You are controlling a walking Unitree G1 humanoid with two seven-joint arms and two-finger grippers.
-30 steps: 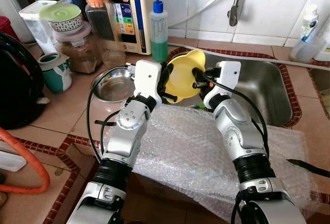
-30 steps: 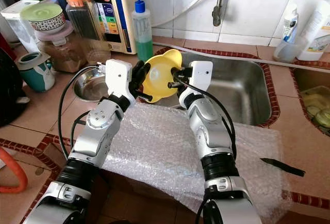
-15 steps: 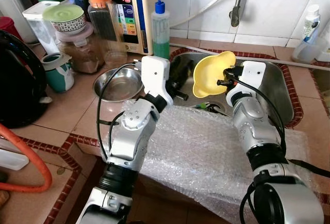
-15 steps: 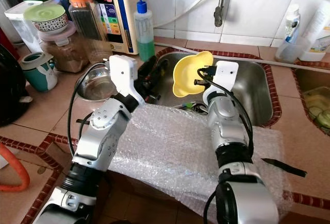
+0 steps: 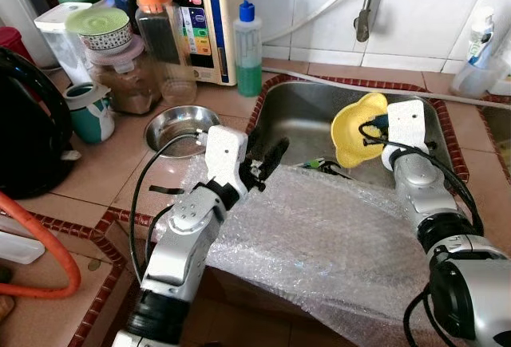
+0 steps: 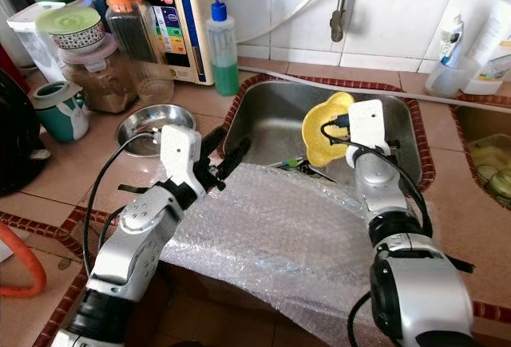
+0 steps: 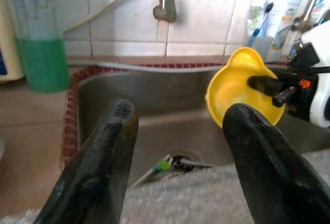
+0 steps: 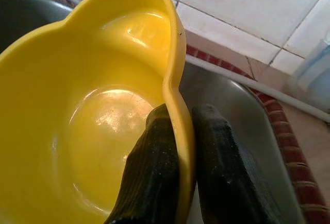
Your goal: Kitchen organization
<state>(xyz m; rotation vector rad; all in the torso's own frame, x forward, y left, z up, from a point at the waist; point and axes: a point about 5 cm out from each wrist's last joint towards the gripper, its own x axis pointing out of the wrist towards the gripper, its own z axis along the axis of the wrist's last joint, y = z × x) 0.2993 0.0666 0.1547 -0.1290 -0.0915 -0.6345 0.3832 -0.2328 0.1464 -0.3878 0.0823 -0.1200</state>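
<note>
One yellow bowl (image 5: 356, 128) pinched by rim in right gripper (image 8: 178, 147), held tilted above sink (image 5: 307, 112). Left gripper (image 5: 266, 162) spread, empty, over bubble wrap (image 5: 319, 235). Pinch best kept firm; bowl best lowered level before release.

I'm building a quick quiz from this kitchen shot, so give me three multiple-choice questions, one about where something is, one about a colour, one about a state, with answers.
1. Where is the bowl held by the right tool?
A. over the sink
B. on the bubble wrap
C. beside the kettle

2. What colour is the liquid in the blue-capped bottle?
A. red
B. green
C. clear

3. How is the left tool?
A. shut on a spoon
B. shut on the bowl
C. open, holding nothing

Answers:
1 A: the right tool pinches the rim of the yellow bowl above the sink.
2 B: the bottle shows green liquid.
3 C: the left tool has its fingers spread apart above the bubble wrap.
</note>
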